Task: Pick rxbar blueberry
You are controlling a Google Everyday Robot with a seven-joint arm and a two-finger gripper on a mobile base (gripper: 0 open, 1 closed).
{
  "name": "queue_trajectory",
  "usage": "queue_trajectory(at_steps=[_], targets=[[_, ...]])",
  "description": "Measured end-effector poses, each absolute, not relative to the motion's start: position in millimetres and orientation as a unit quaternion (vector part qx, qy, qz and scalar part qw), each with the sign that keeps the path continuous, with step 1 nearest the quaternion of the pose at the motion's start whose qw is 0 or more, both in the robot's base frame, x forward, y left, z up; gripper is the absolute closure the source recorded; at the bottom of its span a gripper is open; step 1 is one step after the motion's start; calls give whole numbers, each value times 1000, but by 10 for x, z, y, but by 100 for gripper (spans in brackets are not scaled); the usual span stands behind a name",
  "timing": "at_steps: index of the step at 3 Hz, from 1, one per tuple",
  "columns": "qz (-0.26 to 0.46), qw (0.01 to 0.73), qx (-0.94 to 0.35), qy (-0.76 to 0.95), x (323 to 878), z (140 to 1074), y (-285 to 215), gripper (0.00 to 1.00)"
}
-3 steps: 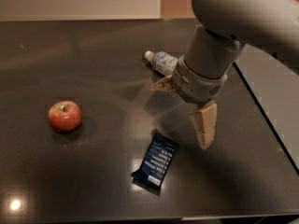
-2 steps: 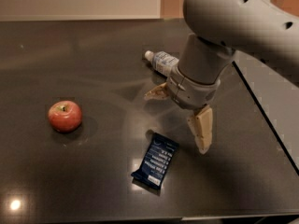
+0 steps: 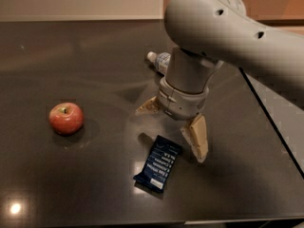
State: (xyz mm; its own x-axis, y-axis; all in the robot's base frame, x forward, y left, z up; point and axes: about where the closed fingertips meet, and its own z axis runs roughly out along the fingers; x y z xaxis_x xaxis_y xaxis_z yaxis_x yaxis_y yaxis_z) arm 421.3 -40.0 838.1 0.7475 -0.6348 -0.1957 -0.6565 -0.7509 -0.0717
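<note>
The rxbar blueberry (image 3: 158,163) lies flat on the dark table (image 3: 71,184), a navy-blue wrapper with white text, tilted with its long axis toward the near left. My gripper (image 3: 172,131) hangs just above and behind the bar's far end, open and empty. One tan finger (image 3: 198,137) stands right of the bar's far corner, the other finger (image 3: 148,107) points left behind it. The grey arm covers the upper right of the view.
A red apple (image 3: 66,118) sits at the left of the table. A clear plastic bottle (image 3: 159,61) lies on its side behind the arm, mostly hidden. The table's right edge (image 3: 273,127) runs diagonally, with lighter floor beyond.
The gripper has moved left and lower, toward the bar's far end. The bar, apple and bottle have not moved.
</note>
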Motion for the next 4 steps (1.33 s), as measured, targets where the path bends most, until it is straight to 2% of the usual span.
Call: queue_trajectory(at_steps=[3,4], targets=[[89,56,-943,316,3897,8203,-246,0],[88,53,-943,318,3870,8204,-251,15]])
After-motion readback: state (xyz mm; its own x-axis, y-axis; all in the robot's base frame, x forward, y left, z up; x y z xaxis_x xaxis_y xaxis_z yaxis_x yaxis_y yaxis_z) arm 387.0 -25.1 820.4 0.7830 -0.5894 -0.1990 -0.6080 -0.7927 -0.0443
